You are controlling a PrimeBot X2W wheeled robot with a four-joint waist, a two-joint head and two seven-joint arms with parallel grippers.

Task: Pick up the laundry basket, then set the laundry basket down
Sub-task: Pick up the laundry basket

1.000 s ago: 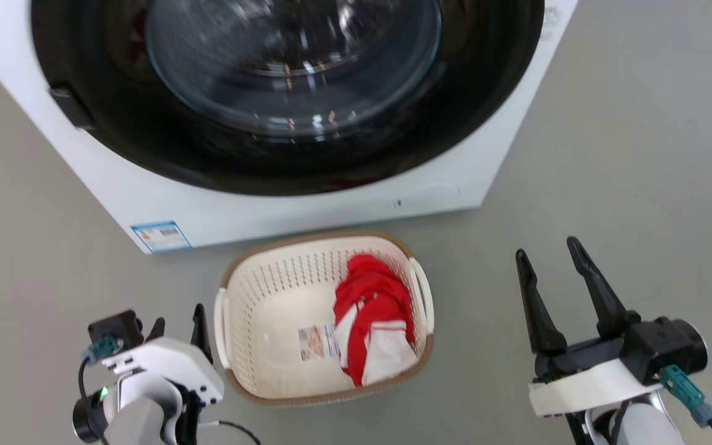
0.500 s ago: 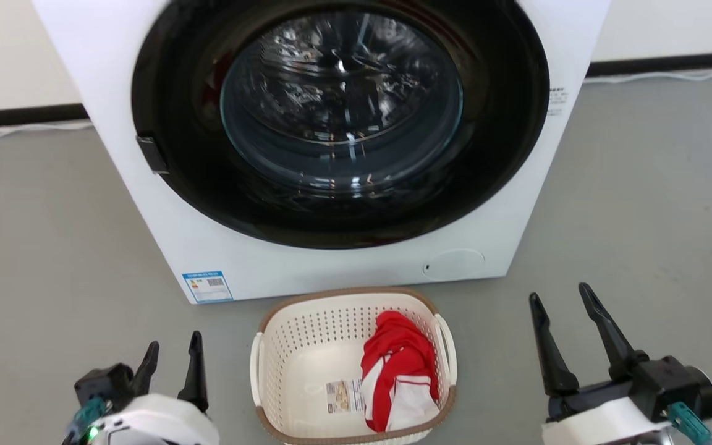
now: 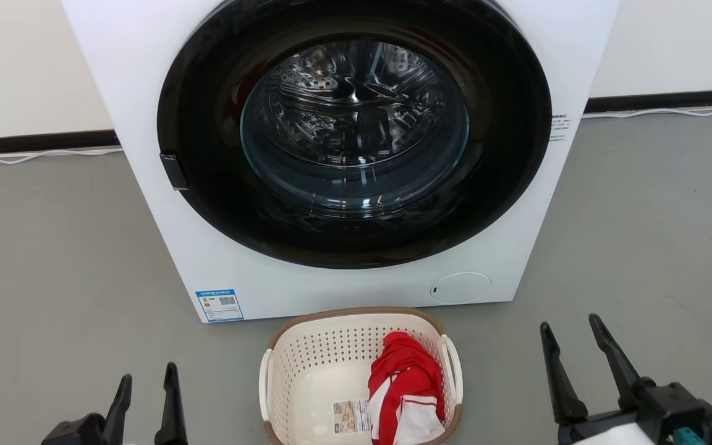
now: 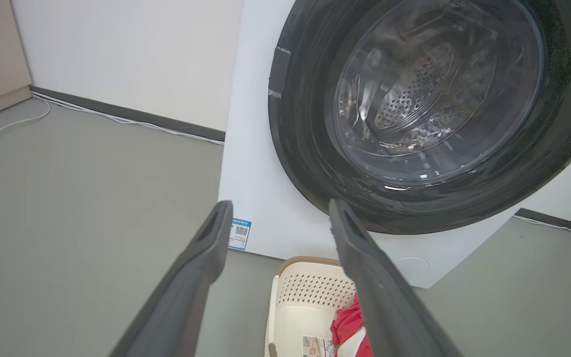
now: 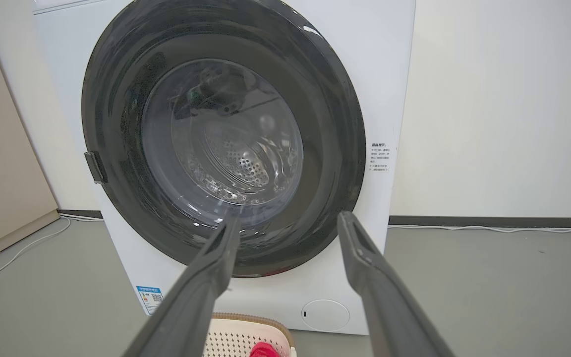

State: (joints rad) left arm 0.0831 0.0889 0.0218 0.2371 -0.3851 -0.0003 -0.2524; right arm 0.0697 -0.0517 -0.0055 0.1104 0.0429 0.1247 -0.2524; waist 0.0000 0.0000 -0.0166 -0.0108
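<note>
Laundry basket (image 3: 325,358): sitting upright on the grey floor (image 3: 53,278), tight against the foot of the front-loading washing machine (image 3: 133,93), just below its round glass door (image 3: 356,136). That looks like a handy spot for loading.
Contents: a red-and-white garment (image 3: 408,395) is bunched against the right wall, with a paper label (image 3: 351,417) on the bare bottom beside it. I'd expect the weight to sit a touch to the right.
Handles: left handle (image 3: 264,386) and right handle (image 3: 457,371) are both free, with nothing touching them.
Left gripper (image 3: 148,372): out to the basket's left and apart from it, fingers pointing toward the washer. Its jaws are parted and empty.
Right gripper (image 3: 568,321): well off to the right, jaws spread just as wide, nothing between them.
Why this stance: with one gripper on each flank, it looks drawn back after setting the basket down.
Stage: by my read, the basket has already been set down.
Next: both grippers need to stay clear of the basket.
Watch: the washer stands close behind, so there is little room on that side.
</note>
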